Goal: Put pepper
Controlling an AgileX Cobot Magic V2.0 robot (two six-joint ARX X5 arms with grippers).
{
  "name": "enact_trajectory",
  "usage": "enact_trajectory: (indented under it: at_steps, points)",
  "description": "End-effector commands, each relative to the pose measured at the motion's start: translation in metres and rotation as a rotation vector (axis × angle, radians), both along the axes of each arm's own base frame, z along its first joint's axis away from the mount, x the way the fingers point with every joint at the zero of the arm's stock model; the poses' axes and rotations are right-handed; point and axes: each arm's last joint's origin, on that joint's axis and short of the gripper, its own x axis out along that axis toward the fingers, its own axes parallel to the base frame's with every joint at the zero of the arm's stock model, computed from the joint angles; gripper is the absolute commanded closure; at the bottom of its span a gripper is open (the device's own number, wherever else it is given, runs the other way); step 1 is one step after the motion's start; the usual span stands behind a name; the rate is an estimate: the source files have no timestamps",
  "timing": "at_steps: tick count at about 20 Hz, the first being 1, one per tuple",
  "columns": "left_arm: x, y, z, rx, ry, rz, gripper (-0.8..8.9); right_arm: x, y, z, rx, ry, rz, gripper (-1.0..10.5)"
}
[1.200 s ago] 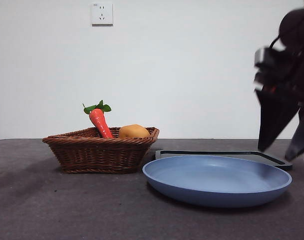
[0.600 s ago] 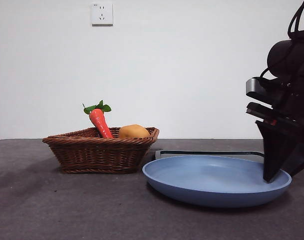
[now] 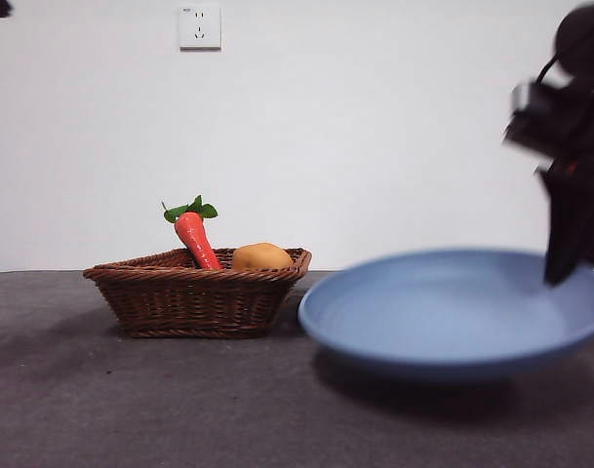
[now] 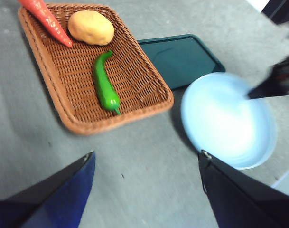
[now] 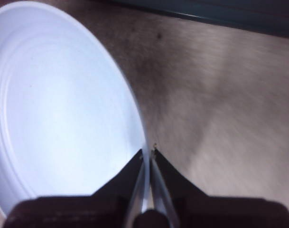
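Green pepper lying in wicker basket, beside carrot and potato. Right gripper clamped on rim of blue plate, plate raised off table, blurred. Dark tray beyond the plate. Left gripper spread wide, above bare table near basket.

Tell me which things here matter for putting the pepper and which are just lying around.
In play: pepper; blue plate, lifted by the right end effector; wicker basket holding the pepper.
Lying about: carrot; potato; dark tray.
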Motion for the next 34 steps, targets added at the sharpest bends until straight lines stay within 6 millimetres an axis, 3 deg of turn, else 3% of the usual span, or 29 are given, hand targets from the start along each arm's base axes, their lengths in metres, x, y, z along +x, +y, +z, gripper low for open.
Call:
enact_trajectory:
  at_steps: [1,5,9,12,18,25,31,34]
  points:
    - [0.018,-0.010,0.015,0.031,-0.029,-0.013,4.38,-0.013,-0.010,0.025,0.014,-0.072,-0.033,9.4]
    - [0.066,-0.042,0.024,0.119,-0.004,-0.028,4.38,-0.046,-0.027,0.064,0.035,-0.209,-0.098,9.4]
    - [0.121,-0.083,0.016,0.224,0.047,-0.034,4.38,-0.072,-0.032,0.087,0.051,-0.291,-0.125,9.4]
    - [0.164,-0.113,-0.003,0.314,0.098,-0.019,4.38,-0.085,-0.033,0.098,0.076,-0.341,-0.153,9.4]
    - [0.221,-0.147,-0.052,0.423,0.189,0.000,4.39,-0.093,-0.033,0.102,0.087,-0.357,-0.166,9.4]
    - [0.246,-0.157,-0.111,0.500,0.277,0.008,4.39,-0.094,-0.033,0.102,0.086,-0.350,-0.166,9.4]
    - [0.248,-0.162,-0.130,0.515,0.316,0.002,4.48,-0.094,-0.033,0.102,0.085,-0.348,-0.166,9.4]
    - [0.247,-0.163,-0.130,0.510,0.330,0.010,5.66,-0.094,-0.033,0.102,0.085,-0.349,-0.165,9.4]
